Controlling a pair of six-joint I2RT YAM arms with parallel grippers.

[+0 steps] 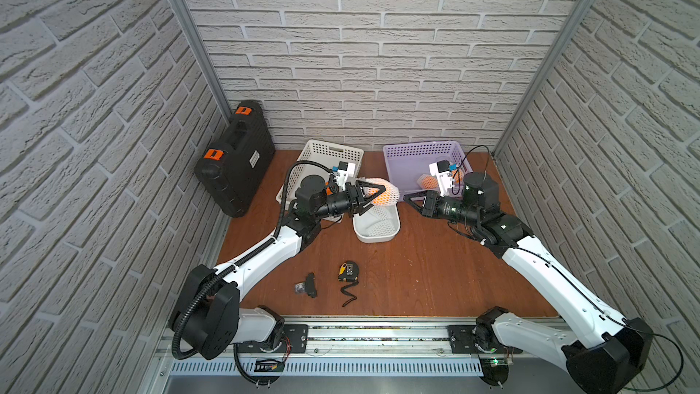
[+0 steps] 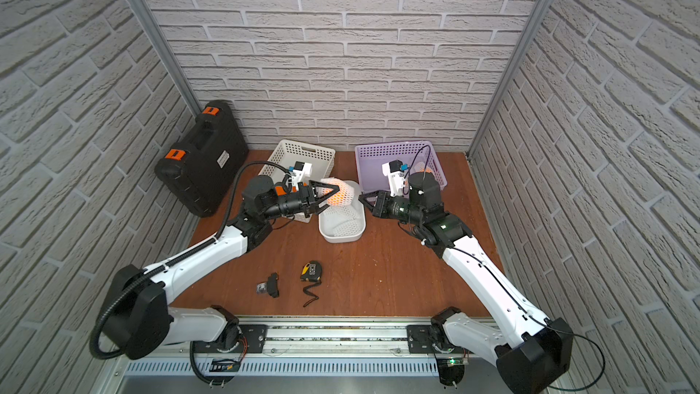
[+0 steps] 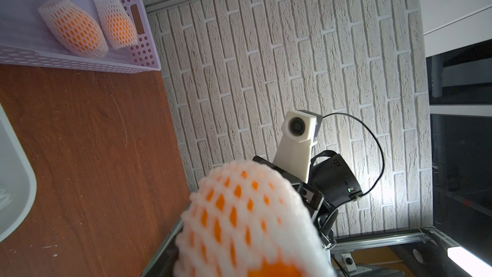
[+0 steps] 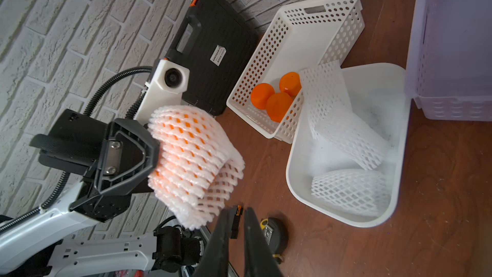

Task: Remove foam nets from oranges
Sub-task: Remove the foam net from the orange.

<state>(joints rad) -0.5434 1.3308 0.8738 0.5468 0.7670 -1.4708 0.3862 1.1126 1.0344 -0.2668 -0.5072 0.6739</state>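
Net (image 4: pixel 191 155) wraps an orange (image 3: pixel 221 203), which the left gripper (image 1: pixel 378 193) clamps above the tub (image 1: pixel 378 239). We note the right gripper (image 1: pixel 408 197) pinched together, just beside the net's free end. Loose nets (image 4: pixel 348 190) lie in the tub.

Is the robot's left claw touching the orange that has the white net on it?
Touching. The right wrist view shows the left gripper closed on the netted orange, with one of its black fingers pressed right into the foam.
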